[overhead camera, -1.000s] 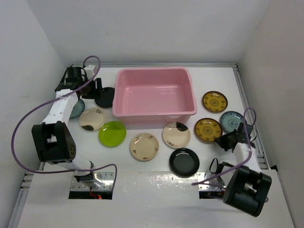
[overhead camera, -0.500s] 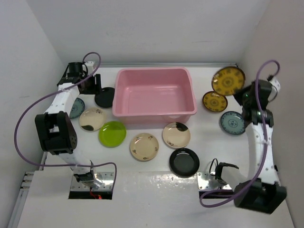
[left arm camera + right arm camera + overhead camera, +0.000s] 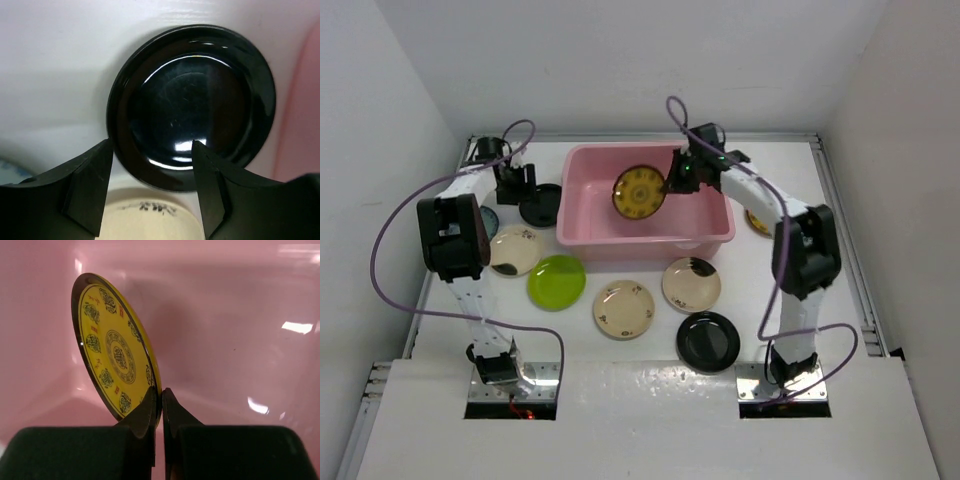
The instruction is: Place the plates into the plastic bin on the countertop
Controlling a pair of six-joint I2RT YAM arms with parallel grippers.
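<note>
Now: right gripper (image 3: 157,395) is clenched on the rim of a dark-yellow patterned plate (image 3: 117,357), which is held on edge. The pink bin (image 3: 250,315) fills the background. Top view puts that plate (image 3: 640,191) over the bin's interior, around the middle. Can't tell if it touches the bin floor. Half a second ago this arm held the same plate up at the far right of the countertop (image 3: 770,300), outside the bin; it has since swung left across the bin's far-right corner.

Left gripper (image 3: 151,145) is released, fingers spread over the near rim of a black plate (image 3: 192,100), not gripping it. That plate sits just left of the bin, where it was before. Left arm shifted down and sideways.

Rest unchanged on the countertop near the bin's front wall: cream plate (image 3: 513,250), lime green plate (image 3: 557,281), second cream plate (image 3: 623,308), cream plate with black patch (image 3: 691,284), second black plate (image 3: 709,341).
</note>
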